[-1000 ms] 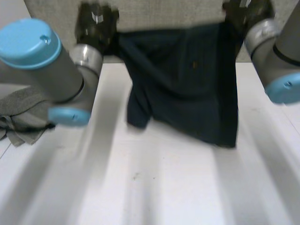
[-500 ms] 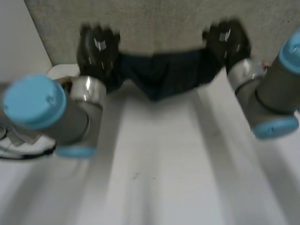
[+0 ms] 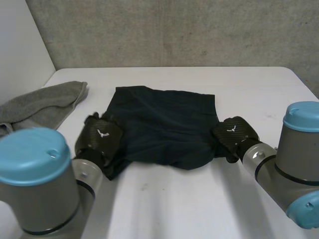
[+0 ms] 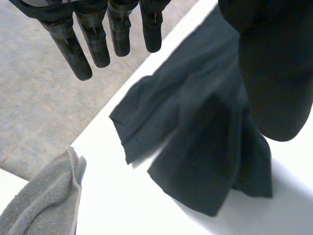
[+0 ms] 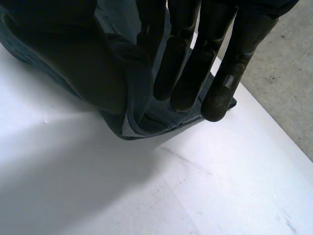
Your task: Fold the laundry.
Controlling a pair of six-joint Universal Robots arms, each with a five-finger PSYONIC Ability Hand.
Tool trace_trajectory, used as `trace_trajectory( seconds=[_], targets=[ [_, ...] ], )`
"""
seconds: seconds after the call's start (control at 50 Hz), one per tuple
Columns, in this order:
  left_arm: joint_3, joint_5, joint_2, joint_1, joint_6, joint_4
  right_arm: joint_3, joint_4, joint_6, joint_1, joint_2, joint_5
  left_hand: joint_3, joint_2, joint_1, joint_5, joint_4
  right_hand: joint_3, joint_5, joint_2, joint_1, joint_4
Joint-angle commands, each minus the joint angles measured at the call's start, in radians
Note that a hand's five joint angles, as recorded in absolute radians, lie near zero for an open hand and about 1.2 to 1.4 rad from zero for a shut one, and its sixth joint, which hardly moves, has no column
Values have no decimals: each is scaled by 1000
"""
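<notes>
White counter (image 3: 199, 199). Navy garment (image 3: 164, 124) lying flat, grey towel (image 3: 45, 102) beside. Left robot hand (image 3: 99, 137) over near-left corner, fingers spread. Right robot hand (image 3: 233, 132) pinching near-right corner.

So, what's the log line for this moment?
dark garment spread on table | left hand open at its near-left corner | right hand pinching its near-right corner | grey towel aside, untouched
</notes>
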Motion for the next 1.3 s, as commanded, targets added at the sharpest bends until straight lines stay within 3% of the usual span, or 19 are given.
trace_trajectory(
  seconds=[0.02,0.12,0.26,0.36,0.5,0.6,0.8,1.08,1.16,1.18,1.2,1.3],
  targets=[
    [2,54,43,92,-90,-20,39,-40,3,-33,-25,-46,0,3,-1,12,6,215,248,223,446,210],
    [-7,160,29,193,-118,-29,39,-44,7,-58,-25,-56,126,129,125,138,132,215,248,223,446,210],
    [-7,252,-29,227,-225,-86,38,-45,45,-78,-25,-57,294,297,292,306,299,215,248,223,446,210],
    [3,284,-61,251,-287,-90,39,-45,52,-76,-23,-57,555,558,553,567,560,215,248,223,446,210],
    [0,286,-75,239,-293,-92,41,-47,52,-76,-23,-57,558,561,557,570,564,215,248,223,446,210],
    [-10,280,-48,235,-295,-93,41,-47,52,-76,-20,-59,347,351,346,359,353,215,248,223,446,210],
    [-23,263,-34,215,-293,-81,42,-47,53,-76,-20,-59,270,274,269,282,276,215,248,223,446,210],
    [57,221,-192,212,-278,-57,47,-48,53,-76,-20,-57,314,317,313,326,320,215,248,223,446,210],
    [94,221,-221,213,-278,-52,44,-51,52,-76,-20,-57,683,686,682,695,689,215,248,223,446,210],
    [103,221,-226,213,-278,-50,39,-51,52,-76,-20,-57,827,830,825,839,832,215,248,223,446,210],
    [123,221,-232,213,-278,-49,35,-51,50,-76,-20,-57,1104,1107,1103,1116,1110,215,248,223,446,210],
    [181,220,-210,210,-278,-63,-10,-40,35,-76,-26,-47,1148,1151,1147,1160,1153,215,248,223,446,210]
  ],
)
